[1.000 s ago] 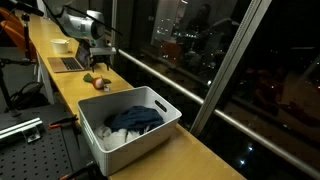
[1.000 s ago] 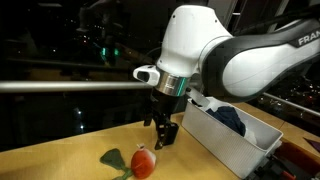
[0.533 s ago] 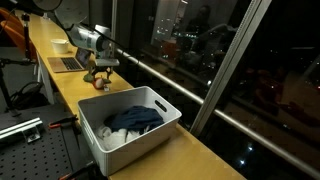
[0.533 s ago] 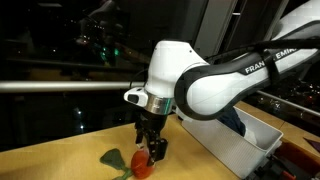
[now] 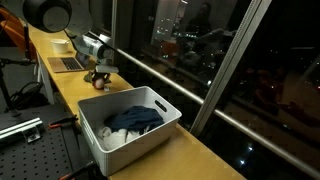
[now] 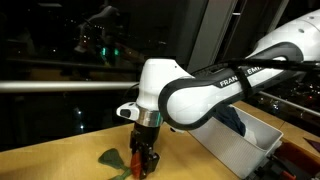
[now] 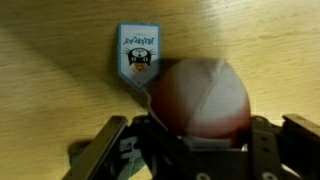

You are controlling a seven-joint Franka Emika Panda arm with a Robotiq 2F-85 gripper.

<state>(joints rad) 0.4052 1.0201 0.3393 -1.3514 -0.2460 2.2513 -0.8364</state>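
A green leaf (image 6: 108, 158) lies on the counter (image 6: 40, 160) just left of the end effector (image 6: 141, 166). Its fingers flank the red toy fruit (image 7: 205, 95) closely; whether they clamp it, I cannot tell. A white bin (image 6: 245, 140) stands to its right.

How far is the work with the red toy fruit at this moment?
Done: the tool stands around the red toy fruit, with its fingers on both sides. In hand: the grip; whether the fingers press it already, I cannot tell. Left, it seems: the lift, as the fruit lies on the table.
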